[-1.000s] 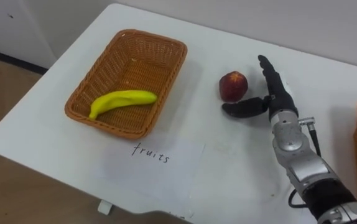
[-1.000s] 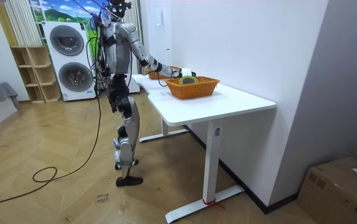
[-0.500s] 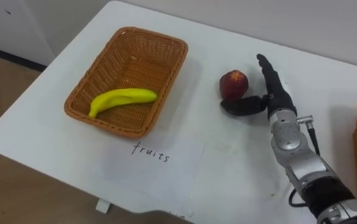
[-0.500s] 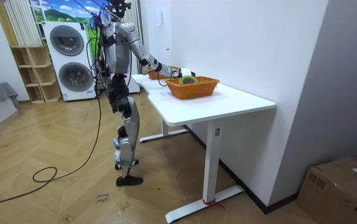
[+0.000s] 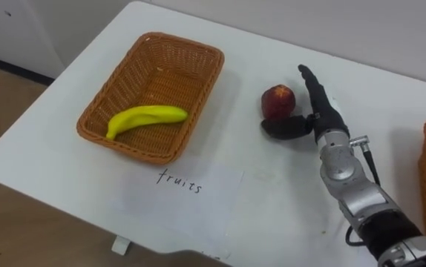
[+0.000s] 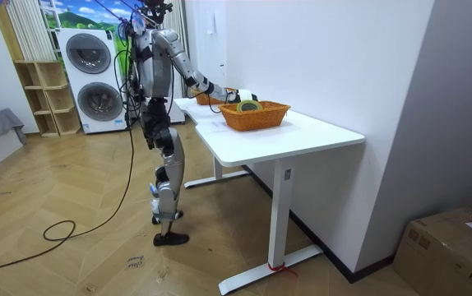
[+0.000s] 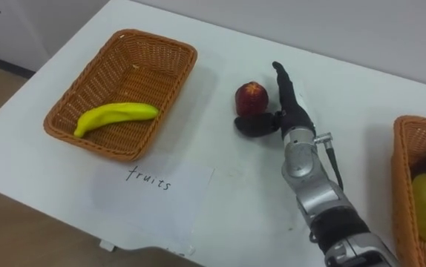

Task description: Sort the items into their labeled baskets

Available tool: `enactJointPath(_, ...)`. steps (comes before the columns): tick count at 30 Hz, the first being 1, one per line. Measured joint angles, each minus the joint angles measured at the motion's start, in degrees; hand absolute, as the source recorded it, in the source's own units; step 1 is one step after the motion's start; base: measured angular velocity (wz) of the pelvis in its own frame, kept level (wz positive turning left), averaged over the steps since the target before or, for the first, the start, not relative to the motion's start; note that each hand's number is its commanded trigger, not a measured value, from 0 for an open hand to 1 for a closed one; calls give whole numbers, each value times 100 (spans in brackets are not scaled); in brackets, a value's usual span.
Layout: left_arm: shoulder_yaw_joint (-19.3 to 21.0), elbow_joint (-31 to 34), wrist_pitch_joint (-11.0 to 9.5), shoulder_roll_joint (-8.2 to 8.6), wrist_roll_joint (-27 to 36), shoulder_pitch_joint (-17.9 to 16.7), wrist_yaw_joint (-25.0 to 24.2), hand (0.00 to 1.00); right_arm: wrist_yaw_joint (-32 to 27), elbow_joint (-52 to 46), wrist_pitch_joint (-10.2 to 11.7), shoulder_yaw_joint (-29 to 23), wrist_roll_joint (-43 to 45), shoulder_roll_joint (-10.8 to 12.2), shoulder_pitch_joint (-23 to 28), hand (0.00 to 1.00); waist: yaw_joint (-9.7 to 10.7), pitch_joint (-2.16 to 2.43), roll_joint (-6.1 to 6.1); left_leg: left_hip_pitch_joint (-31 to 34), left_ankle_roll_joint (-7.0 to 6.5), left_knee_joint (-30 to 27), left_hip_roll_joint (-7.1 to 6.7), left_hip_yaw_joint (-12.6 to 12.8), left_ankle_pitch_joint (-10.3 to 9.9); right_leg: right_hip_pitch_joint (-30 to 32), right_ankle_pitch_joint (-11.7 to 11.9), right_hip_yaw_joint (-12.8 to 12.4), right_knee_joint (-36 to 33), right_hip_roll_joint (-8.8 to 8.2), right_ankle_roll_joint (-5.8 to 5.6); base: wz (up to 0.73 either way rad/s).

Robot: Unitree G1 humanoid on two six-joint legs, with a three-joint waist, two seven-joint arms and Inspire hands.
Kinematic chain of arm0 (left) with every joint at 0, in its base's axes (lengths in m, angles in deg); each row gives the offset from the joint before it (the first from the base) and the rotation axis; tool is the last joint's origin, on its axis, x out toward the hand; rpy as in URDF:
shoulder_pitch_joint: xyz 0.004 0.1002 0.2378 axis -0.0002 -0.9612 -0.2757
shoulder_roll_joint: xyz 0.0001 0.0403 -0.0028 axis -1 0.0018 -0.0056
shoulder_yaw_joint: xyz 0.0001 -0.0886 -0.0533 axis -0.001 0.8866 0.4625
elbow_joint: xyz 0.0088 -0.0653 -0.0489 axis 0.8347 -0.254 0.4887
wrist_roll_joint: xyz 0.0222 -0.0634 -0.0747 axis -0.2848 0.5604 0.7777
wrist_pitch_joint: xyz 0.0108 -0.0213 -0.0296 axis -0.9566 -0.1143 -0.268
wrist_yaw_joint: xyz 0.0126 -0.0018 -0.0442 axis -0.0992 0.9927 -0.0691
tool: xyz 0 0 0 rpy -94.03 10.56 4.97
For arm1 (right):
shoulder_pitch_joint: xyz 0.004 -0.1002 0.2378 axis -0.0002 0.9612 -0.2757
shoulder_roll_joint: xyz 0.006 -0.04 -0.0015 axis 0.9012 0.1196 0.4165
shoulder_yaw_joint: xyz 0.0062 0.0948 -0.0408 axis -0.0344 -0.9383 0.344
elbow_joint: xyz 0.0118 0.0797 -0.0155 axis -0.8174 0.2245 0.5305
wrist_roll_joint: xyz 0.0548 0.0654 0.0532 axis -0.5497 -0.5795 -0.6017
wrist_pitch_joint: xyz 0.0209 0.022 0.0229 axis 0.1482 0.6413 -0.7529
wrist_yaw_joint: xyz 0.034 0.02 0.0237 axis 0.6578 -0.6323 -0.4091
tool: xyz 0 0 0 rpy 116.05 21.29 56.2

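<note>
On the white worktop point(image 5: 272, 215), a red apple point(image 5: 278, 101) sits in the crook of the right hand point(image 5: 319, 124). The straight fingers point(image 5: 311, 85) stand just beside its right side, and the thumb point(image 5: 283, 127) is spread wide along its near side, so nothing is clamped. Well to the left, a banana point(image 5: 146, 119) lies in the fruit basket point(image 5: 198, 52), with a paper sheet point(image 5: 191, 196) in front of it.

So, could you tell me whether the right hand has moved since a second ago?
Yes: the right hand has edged leftward, closer to the apple, which has stayed put beside the fruits basket.
</note>
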State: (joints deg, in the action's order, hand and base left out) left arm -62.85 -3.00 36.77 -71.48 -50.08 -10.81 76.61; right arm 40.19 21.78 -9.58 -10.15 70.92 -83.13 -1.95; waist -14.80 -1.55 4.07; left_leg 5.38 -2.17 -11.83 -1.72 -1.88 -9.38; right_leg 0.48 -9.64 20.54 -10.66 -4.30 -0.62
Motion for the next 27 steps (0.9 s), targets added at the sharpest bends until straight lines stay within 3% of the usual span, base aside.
enactJointPath(8,2,37,3,-1,0,19,-2,0,140,-42,-5,4,-22,-29,-42,0,-56,7,15,13,1,48,4,3,0,29,0,-9,-1,5,1,0)
enactJointPath(12,7,138,6,-28,-2,100,0,0,175,-102,-7,4,136,-89,-121,0,-134,36,97,20,7,37,6,2,5,43,0,-2,2,8,1,0)
enactJointPath(17,3,244,1,-69,0,102,4,0,172,-75,-7,226,189,-109,-231,0,-176,27,158,-13,5,11,-5,-49,6,5,0,3,13,0,1,3)
enactJointPath(27,4,242,11,-98,-1,87,3,0,230,20,-84,221,189,-128,-270,0,-277,-12,140,-6,7,14,-2,-41,7,-33,1,5,11,5,1,0)
